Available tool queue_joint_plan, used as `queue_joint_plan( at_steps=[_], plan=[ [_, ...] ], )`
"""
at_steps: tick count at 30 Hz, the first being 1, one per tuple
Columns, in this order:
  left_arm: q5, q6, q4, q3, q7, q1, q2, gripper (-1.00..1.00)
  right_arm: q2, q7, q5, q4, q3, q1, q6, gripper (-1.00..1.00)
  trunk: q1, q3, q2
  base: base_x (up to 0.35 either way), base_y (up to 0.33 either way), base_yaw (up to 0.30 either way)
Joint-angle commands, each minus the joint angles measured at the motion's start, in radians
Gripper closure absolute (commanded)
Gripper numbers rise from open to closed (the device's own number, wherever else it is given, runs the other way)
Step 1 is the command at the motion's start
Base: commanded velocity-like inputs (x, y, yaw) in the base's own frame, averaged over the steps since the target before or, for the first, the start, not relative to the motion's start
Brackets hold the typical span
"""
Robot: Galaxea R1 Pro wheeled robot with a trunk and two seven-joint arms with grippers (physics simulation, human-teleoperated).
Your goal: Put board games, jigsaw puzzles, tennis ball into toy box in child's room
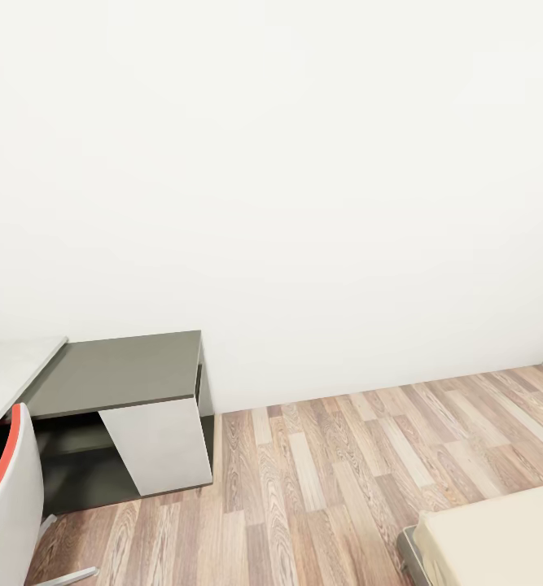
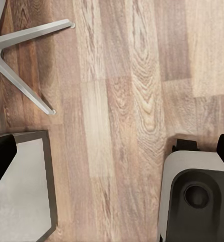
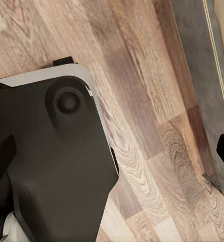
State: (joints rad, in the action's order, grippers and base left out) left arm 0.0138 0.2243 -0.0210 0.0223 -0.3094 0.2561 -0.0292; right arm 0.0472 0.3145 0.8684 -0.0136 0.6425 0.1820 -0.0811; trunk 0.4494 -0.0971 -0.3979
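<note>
The table [image 1: 116,370] stands against the white wall [image 1: 304,163], its dark corner section bare; the bed [image 1: 499,537] lies across the wood floor [image 1: 320,472]. Whether either gripper is clenched, I cannot tell.

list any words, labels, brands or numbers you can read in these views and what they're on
None: no readable text in any view.
The desk, its white panel, the chair, the bed corner, the white wall and the wood floor are all unprinted.
The robot base seen from both wrist cameras carries no label.
</note>
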Motion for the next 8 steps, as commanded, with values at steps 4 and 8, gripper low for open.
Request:
queue_joint_plan(
  at_steps=[4, 8],
  plan=[
    [0.001, 0.003, 0.001, 0.002, -0.004, 0.0, 0.0, -1.0, 0.0, 0.003, 0.011, 0.0, 0.008, 0.001, -0.003, -1.0, 0.001, -0.002, -0.002, 0.0, 0.0, 0.0],
    [0.001, 0.003, 0.001, 0.002, -0.004, 0.0, 0.0, -1.0, 0.0, 0.003, 0.011, 0.0, 0.008, 0.001, -0.003, -1.0, 0.001, -0.002, -0.002, 0.0, 0.0, 0.0]
  ],
)
